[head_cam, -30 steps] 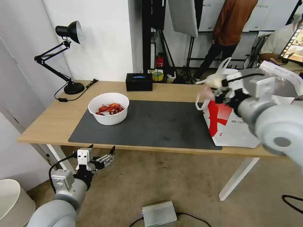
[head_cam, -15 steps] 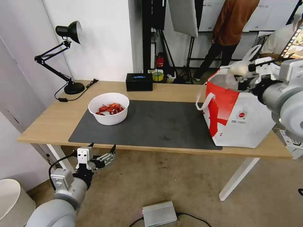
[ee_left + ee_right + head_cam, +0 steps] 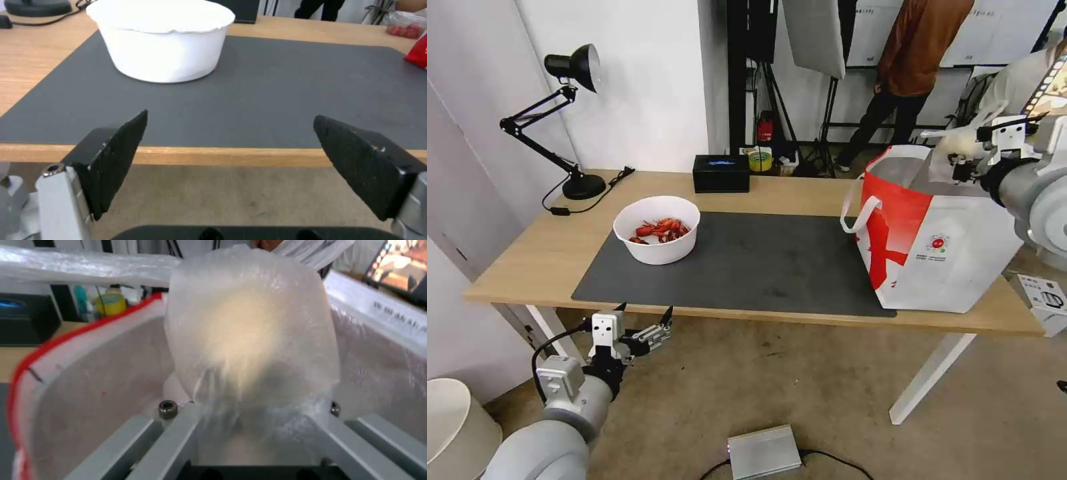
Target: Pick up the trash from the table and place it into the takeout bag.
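Since the earlier frame, right gripper [image 3: 960, 148] has travelled from the left edge of the takeout bag [image 3: 937, 250] to above its open mouth, clamped on the small clear bag [image 3: 249, 336] with its whitish lump, foil lining below. Left gripper [image 3: 644, 328] parked below the near edge of the table [image 3: 520, 260], jaws spread wide, nothing held. White bowl [image 3: 657, 229] of crayfish shells sits on the grey mat [image 3: 760, 267], far-left part.
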Robot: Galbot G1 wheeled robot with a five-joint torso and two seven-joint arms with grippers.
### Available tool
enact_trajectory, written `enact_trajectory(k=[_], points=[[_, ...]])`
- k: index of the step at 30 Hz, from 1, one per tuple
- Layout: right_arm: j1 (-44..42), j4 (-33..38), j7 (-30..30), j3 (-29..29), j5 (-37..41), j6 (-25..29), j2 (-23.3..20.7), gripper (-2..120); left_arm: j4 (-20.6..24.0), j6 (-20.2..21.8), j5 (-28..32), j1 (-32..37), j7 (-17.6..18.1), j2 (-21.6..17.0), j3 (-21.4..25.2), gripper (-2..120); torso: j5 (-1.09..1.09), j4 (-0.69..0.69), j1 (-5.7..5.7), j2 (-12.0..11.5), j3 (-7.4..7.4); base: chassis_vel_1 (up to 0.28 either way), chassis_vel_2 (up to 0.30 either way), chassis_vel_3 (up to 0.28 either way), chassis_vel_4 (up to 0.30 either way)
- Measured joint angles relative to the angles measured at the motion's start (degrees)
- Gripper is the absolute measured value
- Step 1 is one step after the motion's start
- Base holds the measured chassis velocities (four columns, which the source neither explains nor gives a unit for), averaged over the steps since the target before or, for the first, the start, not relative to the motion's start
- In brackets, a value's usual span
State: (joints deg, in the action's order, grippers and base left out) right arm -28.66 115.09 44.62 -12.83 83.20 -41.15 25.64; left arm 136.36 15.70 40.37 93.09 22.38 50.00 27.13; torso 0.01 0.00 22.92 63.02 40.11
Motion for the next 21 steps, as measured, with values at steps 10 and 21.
enact_trajectory(k=[10,21], points=[[0.1,-1.8,3.0,0.3,3.0,0.0,1.3,19,-0.1,0.0,0.1,0.0,0.0,-0.2,0.0,100,0.00,0.00,0.00,0.0,0.00,0.000,0.000,0.000,0.000],[0.1,-1.1,5.0,0.4,4.2,0.0,0.2,63,-0.1,-0.2,0.2,-0.3,0.0,-0.3,0.0,100,-0.01,0.00,0.00,0.0,0.00,0.000,0.000,0.000,0.000]])
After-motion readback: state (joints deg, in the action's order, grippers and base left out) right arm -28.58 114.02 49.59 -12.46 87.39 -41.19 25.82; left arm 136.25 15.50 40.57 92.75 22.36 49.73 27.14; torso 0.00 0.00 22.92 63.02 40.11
